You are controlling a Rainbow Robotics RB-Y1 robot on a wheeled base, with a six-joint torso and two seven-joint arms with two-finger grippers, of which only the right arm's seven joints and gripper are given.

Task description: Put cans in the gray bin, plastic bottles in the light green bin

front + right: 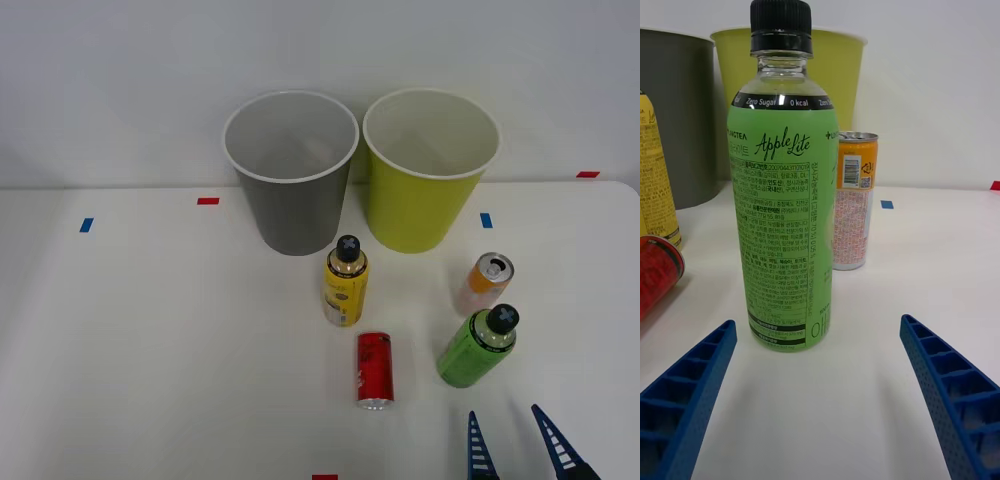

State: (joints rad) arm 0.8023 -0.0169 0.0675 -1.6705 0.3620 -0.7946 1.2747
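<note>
The gray bin and the light green bin stand side by side at the back of the white table. A yellow plastic bottle stands upright in front of them. A red can lies on its side nearer me. An orange and pink can stands at the right, with a green plastic bottle upright just in front of it. My right gripper is open, low over the table just short of the green bottle, which stands between and beyond the blue fingers. Nothing is held.
Small red and blue tape marks dot the table. A pale wall rises behind the bins. Bare tabletop spreads to the left of the bottles and cans.
</note>
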